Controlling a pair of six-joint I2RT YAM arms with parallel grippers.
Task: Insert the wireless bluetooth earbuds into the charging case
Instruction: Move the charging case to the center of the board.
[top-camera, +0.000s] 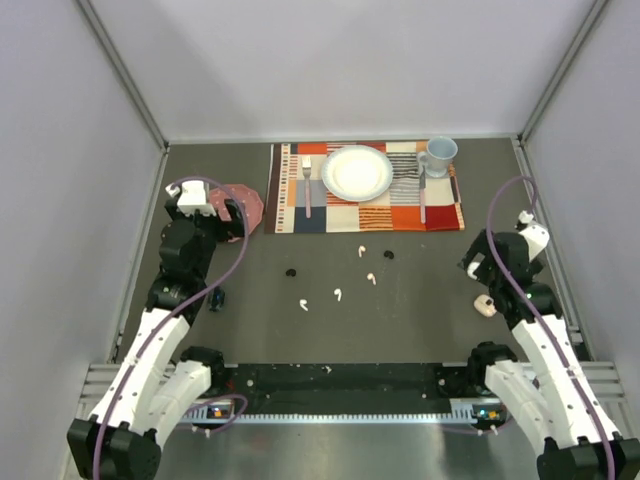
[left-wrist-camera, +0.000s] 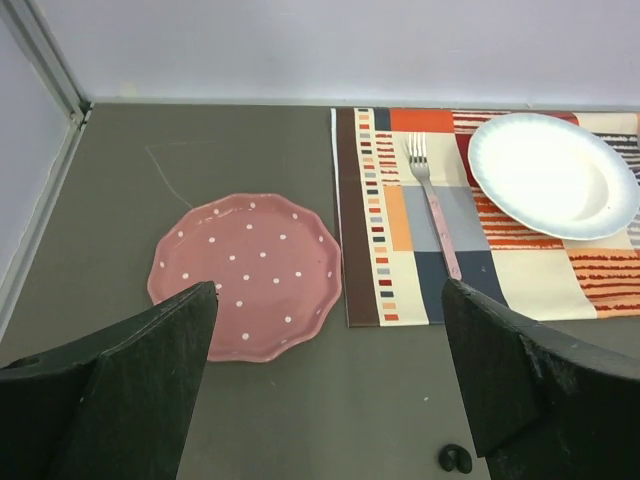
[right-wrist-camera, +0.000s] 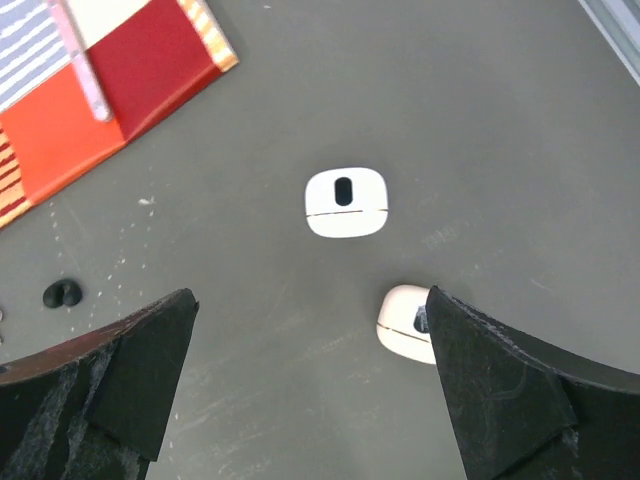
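Observation:
Several tiny earbuds lie scattered mid-table: two white (top-camera: 303, 305) (top-camera: 338, 294), two pale pink (top-camera: 362, 251) (top-camera: 371, 279) and two black (top-camera: 291, 271) (top-camera: 387, 255). A white charging case (right-wrist-camera: 346, 203) lies shut ahead of my right gripper (right-wrist-camera: 308, 300), which is open and empty. A second, pale pink case (right-wrist-camera: 405, 322) (top-camera: 484, 305) sits by its right finger, partly hidden. My left gripper (left-wrist-camera: 325, 320) hangs open and empty over the pink dotted plate. One black bud (left-wrist-camera: 456, 458) lies below its right finger.
A pink dotted plate (left-wrist-camera: 245, 275) lies at the left. Behind is a patterned placemat (top-camera: 300, 215) with a fork (left-wrist-camera: 432, 200), a white plate (top-camera: 357, 172) and a blue mug (top-camera: 438, 154). A small dark object (top-camera: 216, 298) sits by the left arm. Walls enclose the table.

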